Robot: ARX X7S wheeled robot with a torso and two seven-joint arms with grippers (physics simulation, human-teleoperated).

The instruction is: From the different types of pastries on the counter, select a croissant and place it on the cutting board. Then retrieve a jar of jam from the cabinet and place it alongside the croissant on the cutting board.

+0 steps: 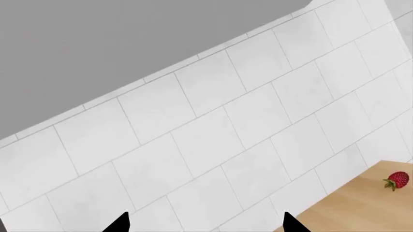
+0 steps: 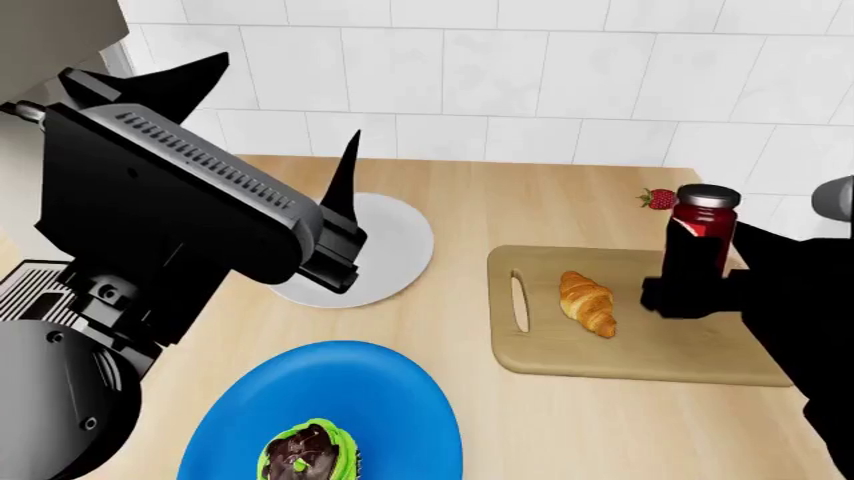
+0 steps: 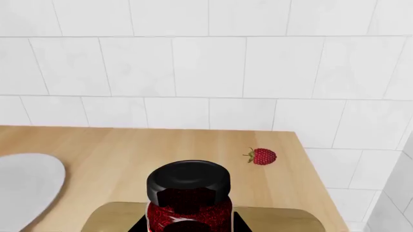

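Note:
The golden-brown croissant (image 2: 589, 302) lies on the tan cutting board (image 2: 641, 355), near its slot handle. My right gripper (image 2: 691, 290) is shut on the jar of jam (image 2: 702, 240), upright with dark red contents and a dark lid, over the board's far right part. The jar (image 3: 189, 198) fills the bottom of the right wrist view, with the board (image 3: 284, 220) under it. My left gripper (image 2: 287, 130) is open and empty, raised high over the counter's left side and pointing at the tiled wall; its fingertips (image 1: 119, 223) show in the left wrist view. The cupcake (image 2: 310, 455) sits on a blue plate (image 2: 387, 400).
A round grey plate (image 2: 394, 245) lies on the counter (image 2: 534, 190) left of the board. A small red strawberry (image 2: 657, 199) lies by the wall behind the jar; it also shows in the right wrist view (image 3: 262, 156) and the left wrist view (image 1: 397, 180). The counter ends just right of the board.

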